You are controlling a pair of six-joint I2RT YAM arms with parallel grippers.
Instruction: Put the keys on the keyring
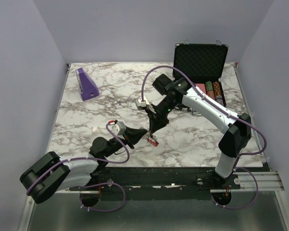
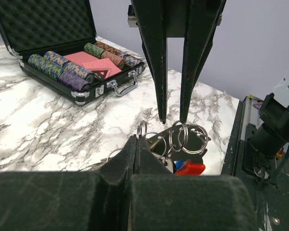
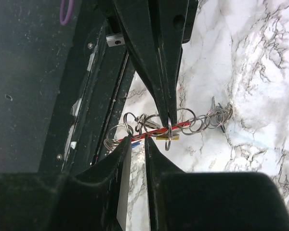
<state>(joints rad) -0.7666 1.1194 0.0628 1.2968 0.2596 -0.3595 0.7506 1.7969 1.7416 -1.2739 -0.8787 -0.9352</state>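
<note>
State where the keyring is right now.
In the top view, the keyring is near the front middle of the table. The shut left gripper pinches it, and the right gripper hangs just above its rings.

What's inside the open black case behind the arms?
The case holds rows of poker chips and red cards; its lid is foam-lined. What lies beneath them is covered.
</note>
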